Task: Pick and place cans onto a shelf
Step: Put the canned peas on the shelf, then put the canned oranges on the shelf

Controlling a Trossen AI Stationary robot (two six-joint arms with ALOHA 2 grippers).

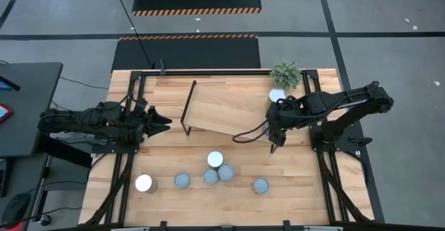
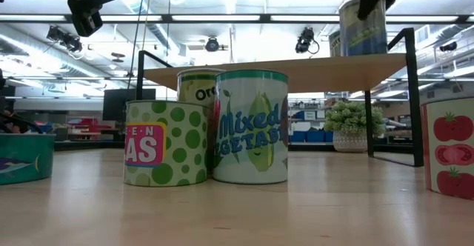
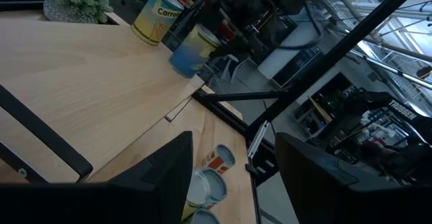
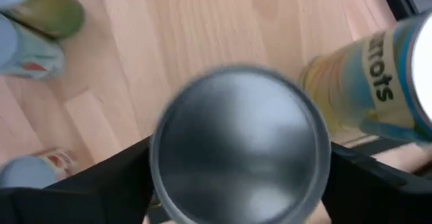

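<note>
shelf (image 1: 221, 111) behind six table cans (image 1: 216, 159) | two cans (image 1: 277, 95) at shelf's right end

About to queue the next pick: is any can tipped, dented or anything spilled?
Nothing stands out. The six cans on the table all stand upright, the carrots can stands on the shelf, and the right gripper is letting go of another can, upright at the shelf's edge. No spills.

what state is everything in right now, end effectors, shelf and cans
low light-wood shelf with black metal legs, upright, loaded at one end
left end effector, open, empty, airborne beside shelf
right end effector, opening around silvery-topped metal can standing on shelf
yellow carrots can, upright on shelf
six other metal cans, upright on wooden tabletop
</note>
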